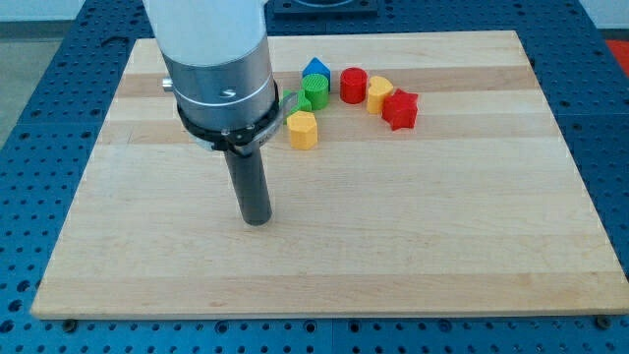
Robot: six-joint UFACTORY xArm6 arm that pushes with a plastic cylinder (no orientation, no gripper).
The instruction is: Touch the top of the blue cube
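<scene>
Blue cube (pixel 315 69) sits at the view's top, touching the green cylinder (pixel 315 92), red cylinder (pixel 353 85) just beside. We have our tip (pixel 257 220) well below-left, on bare board (pixel 442 216); no pincer exists, only a rod. Touch not yet made.

Pale matt wooden board (pixel 472 226), glossy plastic-looking blocks, brushed metal collar (pixel 218 79) above a dark matt rod (pixel 252 187).

Single view, raised and angled down from the wooden board's (pixel 393 226) near edge, whole board framed
</scene>
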